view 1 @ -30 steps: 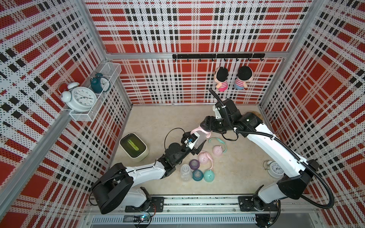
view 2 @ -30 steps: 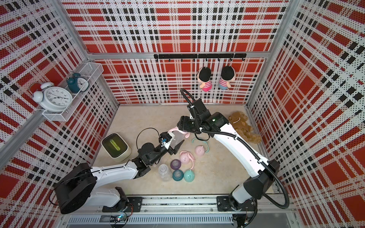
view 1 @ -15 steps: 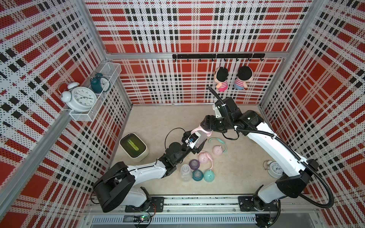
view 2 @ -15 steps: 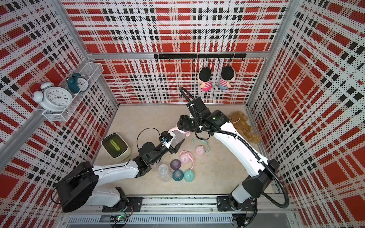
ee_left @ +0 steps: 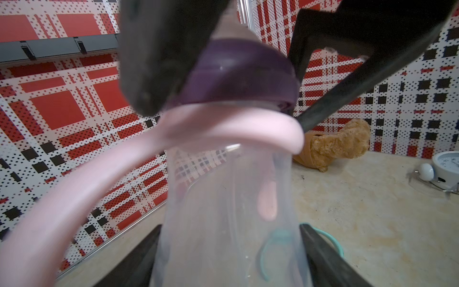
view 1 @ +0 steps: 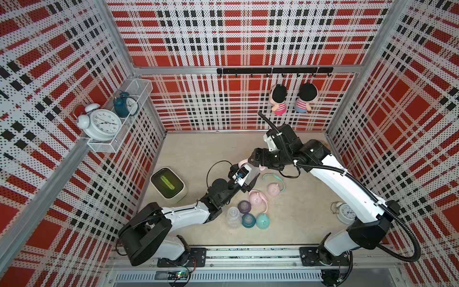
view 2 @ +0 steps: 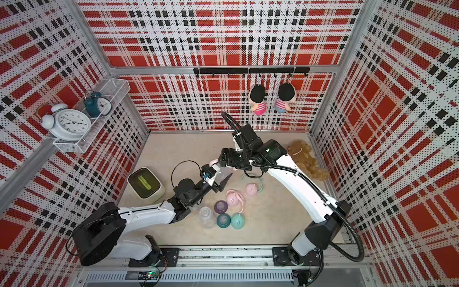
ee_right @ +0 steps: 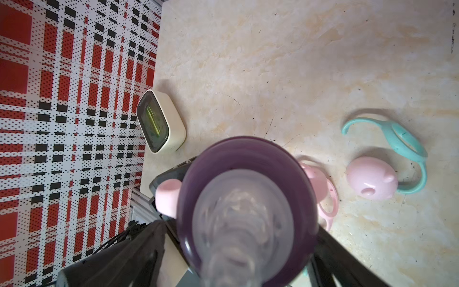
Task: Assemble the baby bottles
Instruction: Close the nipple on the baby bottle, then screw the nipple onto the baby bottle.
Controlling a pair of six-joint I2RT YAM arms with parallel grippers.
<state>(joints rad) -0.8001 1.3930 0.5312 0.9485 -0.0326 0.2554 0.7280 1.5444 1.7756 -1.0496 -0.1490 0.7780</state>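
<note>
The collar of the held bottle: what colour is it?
The collar is dark purple, clearest in the left wrist view.
</note>
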